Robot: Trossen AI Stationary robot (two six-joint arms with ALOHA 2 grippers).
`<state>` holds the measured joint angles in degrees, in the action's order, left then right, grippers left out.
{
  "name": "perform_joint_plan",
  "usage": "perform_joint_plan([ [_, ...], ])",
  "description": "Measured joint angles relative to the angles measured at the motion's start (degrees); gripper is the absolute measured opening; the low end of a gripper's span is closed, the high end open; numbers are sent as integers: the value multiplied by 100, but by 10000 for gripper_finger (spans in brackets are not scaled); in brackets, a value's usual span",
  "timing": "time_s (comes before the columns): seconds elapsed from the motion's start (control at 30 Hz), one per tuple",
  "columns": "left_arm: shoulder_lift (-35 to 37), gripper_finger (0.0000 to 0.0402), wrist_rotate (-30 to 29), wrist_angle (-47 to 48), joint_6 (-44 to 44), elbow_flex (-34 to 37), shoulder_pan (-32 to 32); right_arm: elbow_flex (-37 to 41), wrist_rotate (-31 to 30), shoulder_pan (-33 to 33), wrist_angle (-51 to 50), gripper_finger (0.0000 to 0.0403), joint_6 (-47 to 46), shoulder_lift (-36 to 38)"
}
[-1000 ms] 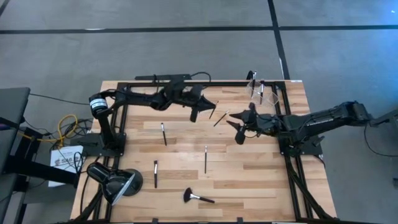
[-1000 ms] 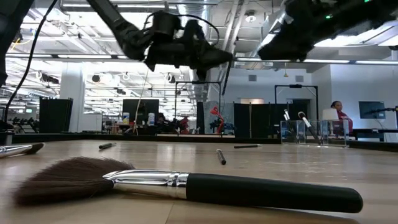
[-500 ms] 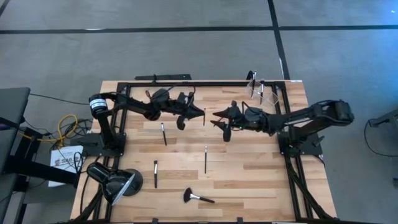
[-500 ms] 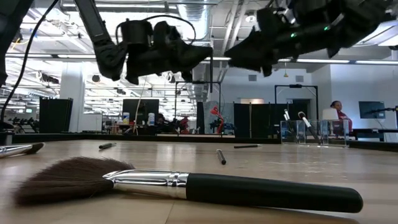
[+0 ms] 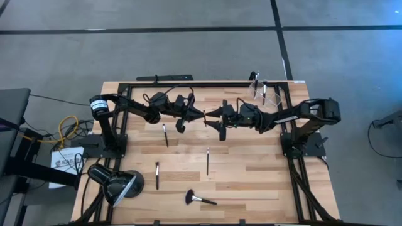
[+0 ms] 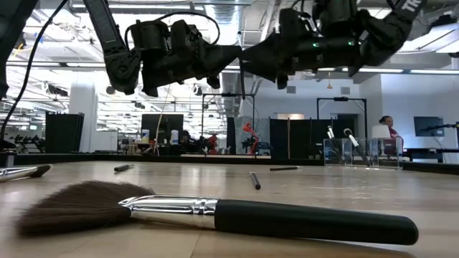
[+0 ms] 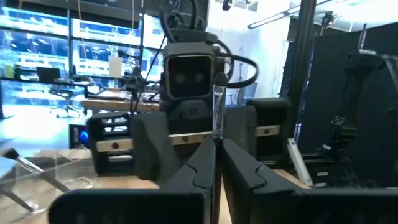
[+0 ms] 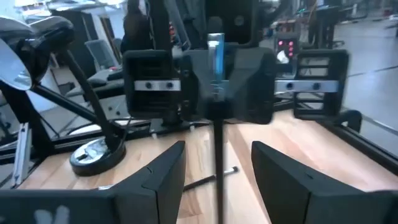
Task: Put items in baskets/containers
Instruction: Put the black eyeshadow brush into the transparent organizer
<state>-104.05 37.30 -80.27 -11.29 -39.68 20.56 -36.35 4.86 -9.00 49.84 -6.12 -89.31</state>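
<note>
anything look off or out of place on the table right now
Nothing looks damaged or spilled. Several brushes lie scattered flat on the table, including the big fluffy one, while the clear holder stands upright at the far right corner with a few brushes in it.

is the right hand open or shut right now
Open. In the right wrist view the right hand's two fingers stand well apart, either side of the brush the left hand holds.

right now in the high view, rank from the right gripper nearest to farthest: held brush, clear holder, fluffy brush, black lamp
From the right gripper:
1. Held brush, between both grippers.
2. Clear holder, back right corner.
3. Fluffy brush, front edge.
4. Black lamp, front left corner.
</note>
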Motion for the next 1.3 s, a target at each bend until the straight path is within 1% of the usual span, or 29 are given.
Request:
perform_joint_plan([
  [0.1,0,15,-18,-13,76,-2,0,-179,18,-53,-298,170,24,1],
  [0.23,0,15,-19,-20,127,-2,0,-294,15,-122,-413,162,143,1],
  [0.37,0,16,-22,-15,141,-2,2,-320,92,-247,-565,144,165,1],
  [0.5,0,16,-59,-7,199,-7,21,-327,440,-402,-592,105,170,1],
  [0.67,0,16,-236,88,176,-11,34,-324,523,-495,-559,20,241,1],
  [0.7,0,17,-287,116,175,-11,35,-322,521,-506,-543,14,248,1],
  [0.77,7,22,-400,187,176,-14,33,-318,495,-534,-524,17,225,1],
  [0.87,9,40,-486,291,175,-19,69,-316,342,-562,-517,14,207,1],
  [0.93,7,57,-483,345,69,-17,135,-316,199,-583,-521,8,209,1],
  [1.13,8,112,-387,373,-168,105,457,-266,-242,-710,-640,10,207,5],
  [1.2,78,130,-414,444,-164,188,556,-199,-285,-811,-699,7,207,51],
  [1.3,368,155,-600,521,-156,351,690,38,-553,-1032,-722,8,203,252],
])
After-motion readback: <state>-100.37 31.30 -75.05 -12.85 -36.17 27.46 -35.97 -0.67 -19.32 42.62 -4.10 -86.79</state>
